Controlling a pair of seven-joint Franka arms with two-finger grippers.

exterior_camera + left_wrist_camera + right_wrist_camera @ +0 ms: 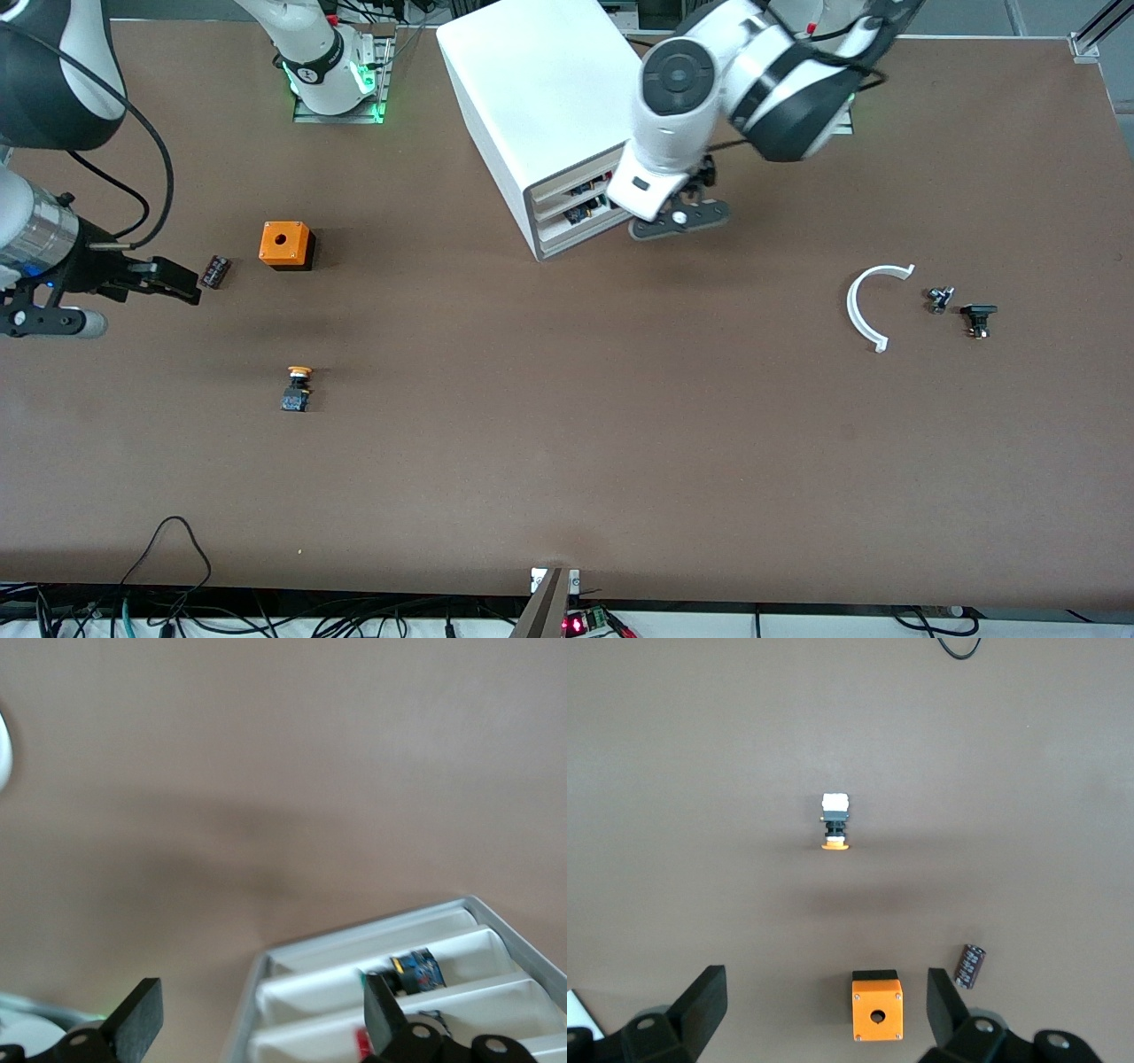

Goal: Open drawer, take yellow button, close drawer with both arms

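The right arm's black two-finger gripper hangs with its fingers spread wide and nothing between them, high over the brown table at the right arm's end, its tips well above a small dark cylindrical capacitor lying on its side. Next to that stands an orange cube with a round hole in its top and a black base. Nearer the front camera than the cube, well apart from it, the tiny push-button with a round orange-yellow cap, black body and blue base lies alone on the bare table, outside any drawer. Toward the middle stands the big white rounded box cabinet, its three shallow tray drawers turned toward the left arm's end; no drawer is pulled out, and the left wrist view shows its long compartments, one holding a small blue and black part, another something red that is mostly hidden. The left arm's black gripper hovers over the drawer fronts, fingers spread and empty. Toward the left arm's end lie a white plastic half-ring and, just beside it, two small black parts.
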